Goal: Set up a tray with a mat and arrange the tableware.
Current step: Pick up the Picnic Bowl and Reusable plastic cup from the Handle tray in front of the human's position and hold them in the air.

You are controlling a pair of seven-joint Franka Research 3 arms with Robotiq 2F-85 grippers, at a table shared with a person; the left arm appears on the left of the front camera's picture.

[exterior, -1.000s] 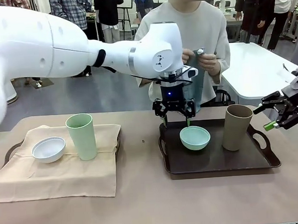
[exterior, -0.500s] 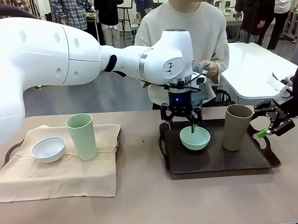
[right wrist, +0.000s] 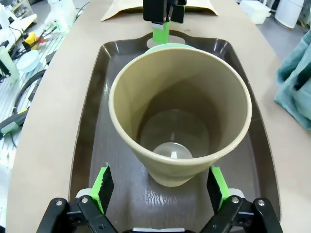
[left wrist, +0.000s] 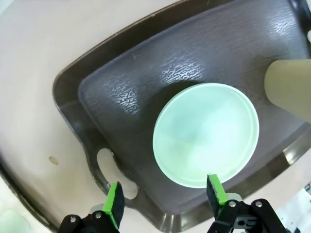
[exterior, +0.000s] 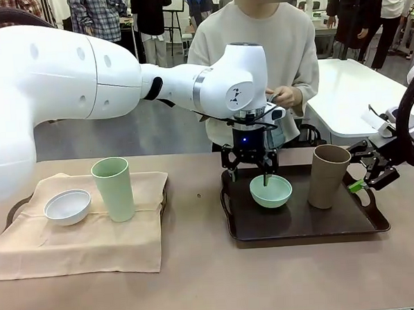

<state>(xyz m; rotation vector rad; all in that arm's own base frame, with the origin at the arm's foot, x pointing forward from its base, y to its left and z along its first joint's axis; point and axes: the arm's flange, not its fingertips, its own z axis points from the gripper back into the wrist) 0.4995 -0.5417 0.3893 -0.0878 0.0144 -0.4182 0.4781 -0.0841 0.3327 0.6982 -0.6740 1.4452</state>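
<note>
Fingers spread wide, the left gripper (exterior: 250,175) straddles the mint-green bowl's (exterior: 271,190) rim, seemingly to pinch it — the right gripper (right wrist: 160,187), equally open, lines up on the tan-brown tumbler (right wrist: 180,116).

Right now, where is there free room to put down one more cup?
Free: the table between mat and dark tray; the mat's near half, before the white bowl and pale-green tumbler; the dark tray's near edge strip. Crowded: the tray's far half, with the open left claw at the mint bowl and the open right claw at the tan tumbler.
</note>
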